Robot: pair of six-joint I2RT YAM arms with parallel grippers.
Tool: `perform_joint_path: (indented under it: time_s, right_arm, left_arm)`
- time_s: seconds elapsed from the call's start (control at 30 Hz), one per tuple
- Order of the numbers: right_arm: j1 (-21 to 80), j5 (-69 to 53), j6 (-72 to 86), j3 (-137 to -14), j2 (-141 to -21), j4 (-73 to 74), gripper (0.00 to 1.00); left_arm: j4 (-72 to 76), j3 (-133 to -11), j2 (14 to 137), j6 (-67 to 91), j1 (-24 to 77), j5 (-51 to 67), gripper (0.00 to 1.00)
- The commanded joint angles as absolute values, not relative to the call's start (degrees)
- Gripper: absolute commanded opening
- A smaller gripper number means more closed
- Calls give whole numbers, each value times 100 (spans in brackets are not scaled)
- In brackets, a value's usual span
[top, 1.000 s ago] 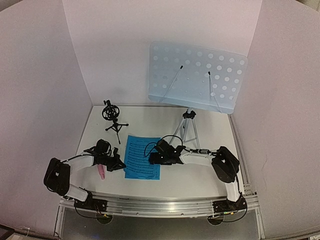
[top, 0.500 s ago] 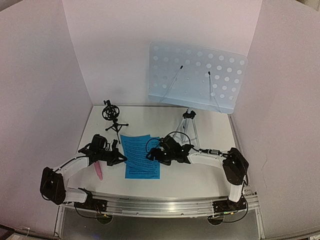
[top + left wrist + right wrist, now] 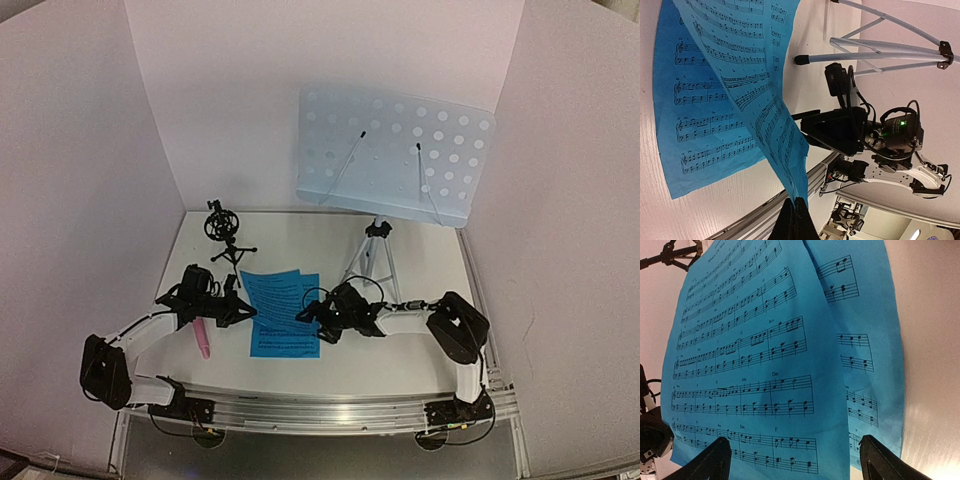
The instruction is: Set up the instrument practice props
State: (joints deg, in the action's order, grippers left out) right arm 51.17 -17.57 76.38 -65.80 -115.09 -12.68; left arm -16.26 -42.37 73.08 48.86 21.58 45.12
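Near the left edge of the desk (image 3: 370, 360): pink microphone (image 3: 203, 340), lying flat, long axis running from near edge to back.

Just behind it, left gripper (image 3: 794, 220), jaws clenched on one corner of the upper music sheet (image 3: 765, 100), that corner raised off the lower music sheet (image 3: 700, 125).

Toward the back-left corner, black tripod mic holder (image 3: 225, 232), upright, no microphone in it.

Mid-desk: both bright blue sheets, overlapping, printed side up, long axes front to back. Title lines toward the back edge, judging by the print in the right wrist view.

At the sheets' right edge, right gripper (image 3: 795, 465), jaws spread wide, low over the paper, grasping nothing; contact with the paper not clear.

Behind it, near the back-right, pale blue perforated music stand (image 3: 395, 155) on its silver tripod (image 3: 372, 262), upright, tray bare and facing the near edge.

Risks, as a judgement:
- Tearing or creasing of thin paper under a one-corner pinch, given a sharp pull.
- Dragging of the lower sheet along with the upper through cling.
- Knocking of a tripod leg or the microphone by either arm on the way up to the tray.
- Slipping of a limp sheet off the tilted tray for want of a second grip.
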Motion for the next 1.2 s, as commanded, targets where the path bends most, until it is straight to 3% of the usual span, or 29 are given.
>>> perform_joint_path:
  time_s: [0.0, 0.2, 0.43, 0.63, 0.7, 0.77, 0.93, 1.0, 1.17]
  right_arm:
    - [5050, -2092, 8329, -6553, -11911, -2495, 85]
    - [4997, -2261, 8514, -6873, -12332, -2839, 71]
    - [4909, -2361, 8396, -6881, -12279, -2881, 27]
    - [4911, -2402, 8203, -6743, -12010, -2872, 1]
    - [4909, -2441, 8113, -6717, -11902, -2861, 0]
    - [4915, -2503, 7956, -6749, -11798, -2768, 0]
    - [5040, -2465, 7043, -7269, -11480, -1439, 0]
    - [5131, -2405, 6594, -7567, -11342, -815, 0]
    - [5442, -2036, 5445, -8345, -11058, 763, 0]
  left_arm:
    - [-1391, -4447, 7227, 4985, 2153, 4687, 0]
    - [-1409, -4360, 7216, 4965, 2153, 4703, 0]
    - [-1475, -4314, 7190, 4930, 2153, 4677, 0]
    - [-1683, -4267, 7242, 4825, 2151, 4539, 0]
    - [-1848, -4277, 7260, 4737, 2153, 4479, 0]
    - [-2026, -4271, 7295, 4625, 2152, 4472, 11]
    - [-2641, -4272, 7304, 4296, 2095, 4225, 58]
    - [-2780, -4240, 7199, 4285, 2017, 4116, 66]
    - [-3055, -4248, 6925, 4032, 1738, 4008, 77]
